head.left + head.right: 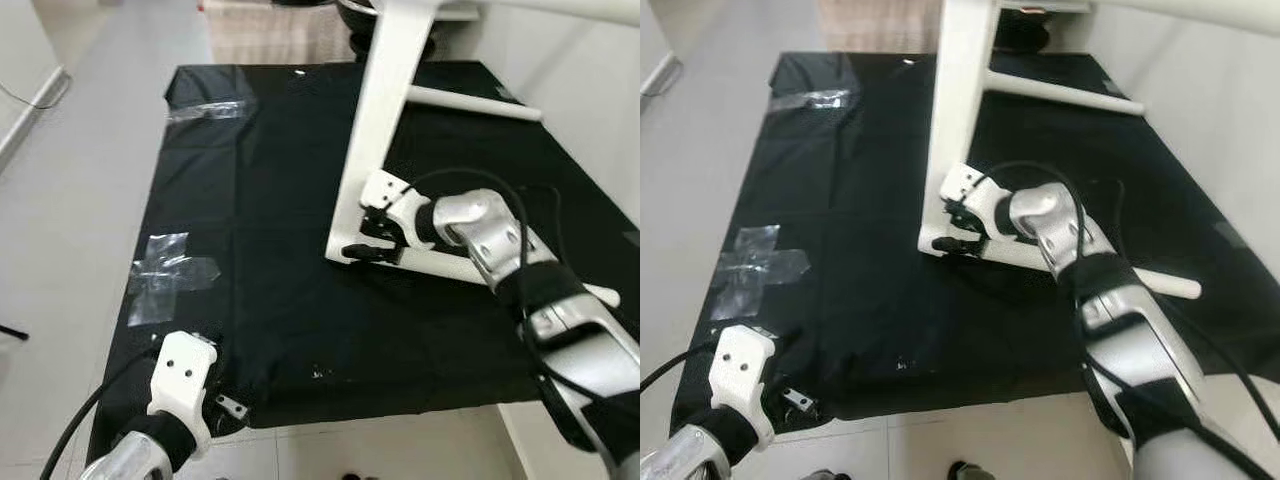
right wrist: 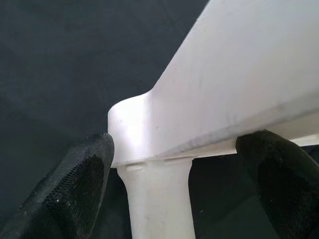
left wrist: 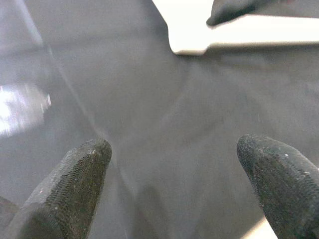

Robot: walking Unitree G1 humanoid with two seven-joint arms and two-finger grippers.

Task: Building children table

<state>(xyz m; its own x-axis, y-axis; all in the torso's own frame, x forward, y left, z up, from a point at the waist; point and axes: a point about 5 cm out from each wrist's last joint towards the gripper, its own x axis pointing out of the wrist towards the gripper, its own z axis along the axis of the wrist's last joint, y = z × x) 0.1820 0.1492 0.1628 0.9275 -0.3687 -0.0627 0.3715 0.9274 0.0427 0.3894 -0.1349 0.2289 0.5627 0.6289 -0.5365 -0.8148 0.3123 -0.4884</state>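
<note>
1. The right gripper (image 1: 362, 250) is down at the corner of the white table frame (image 1: 375, 130), where the tall leg meets the round rail (image 1: 450, 265) lying along the black cloth (image 1: 260, 200). In the right wrist view its two black fingers (image 2: 75, 189) stand apart on either side of that joint; I can't tell whether the pads actually press the plastic, so it looks like a straddle, not a firm clamp.

2. To do this step well, I'd say it should close squarely across the joint, not on the rail's round side, and keep the foot of the leg planted on the cloth so the frame doesn't pivot or tip.

3. The left gripper (image 3: 169, 184) hovers low over the near left edge of the cloth, fingers spread wide and holding nothing, well apart from the frame.

4. The frame sits right of centre on the cloth. Its leg rises steeply, leaning a little away from the robot toward the top, long axis close to upright. The lower rail runs along the cloth toward the robot's right.

5. Clear tape (image 1: 165, 275) patches the cloth on the left.
</note>
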